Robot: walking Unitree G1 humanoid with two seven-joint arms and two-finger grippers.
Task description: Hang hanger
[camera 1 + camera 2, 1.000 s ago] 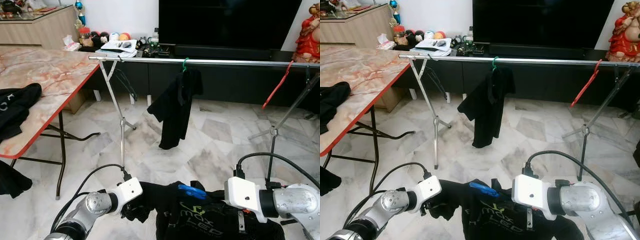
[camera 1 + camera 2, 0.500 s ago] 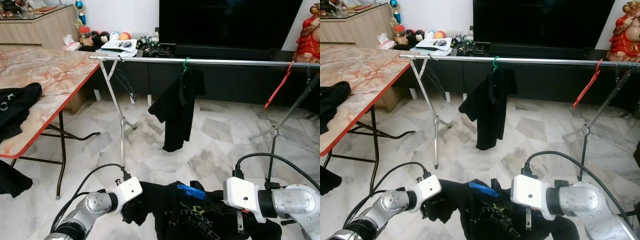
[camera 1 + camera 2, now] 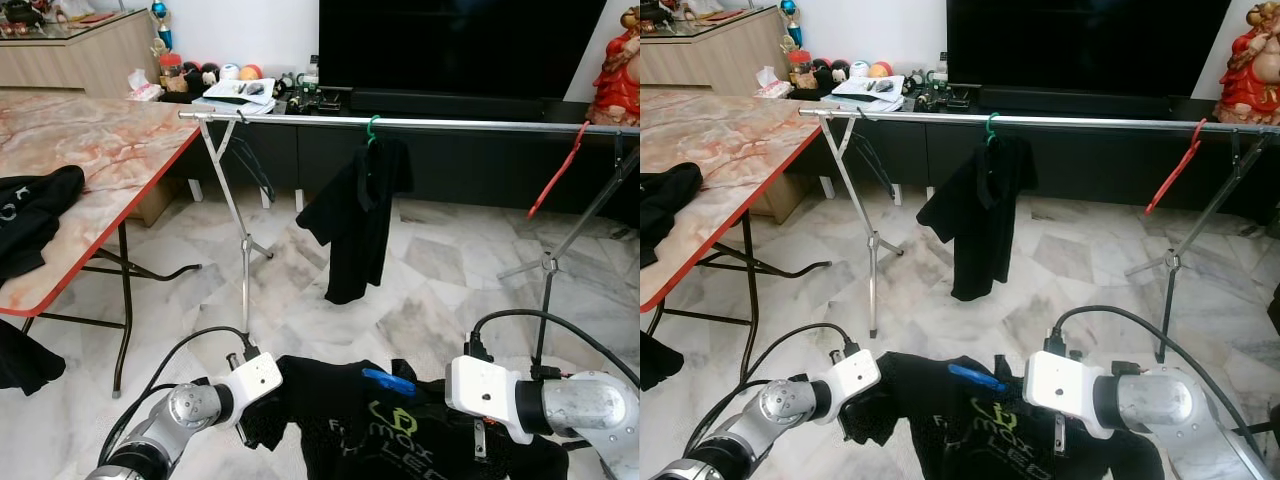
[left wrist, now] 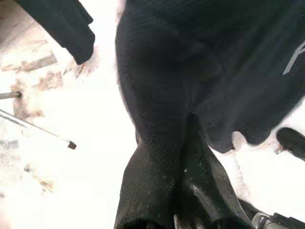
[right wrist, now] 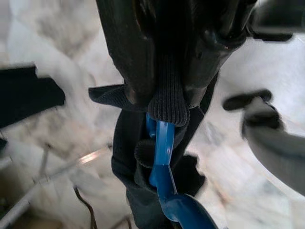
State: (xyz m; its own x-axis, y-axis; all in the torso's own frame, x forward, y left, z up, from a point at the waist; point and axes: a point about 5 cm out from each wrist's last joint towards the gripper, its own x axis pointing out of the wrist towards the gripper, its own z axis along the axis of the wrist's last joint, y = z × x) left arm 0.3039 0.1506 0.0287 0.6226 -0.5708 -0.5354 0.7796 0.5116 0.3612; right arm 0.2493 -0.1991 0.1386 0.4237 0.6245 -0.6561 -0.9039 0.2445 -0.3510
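Hanger [image 5: 164, 143] – blue, light, stiff, inside limp black shirt [image 3: 360, 430], lower centre; we'd grip its neck. Right end effector [image 5: 167, 102] clamps collar, left end effector [image 4: 183, 162] pinches shirt.

Low in the frame, the black T-shirt [image 3: 390, 435] is still stretched between the two arms, its printed logo [image 3: 400, 440] about as fully shown as a second earlier. The blue hanger [image 3: 388, 380] is tilted slightly further toward the lower right.
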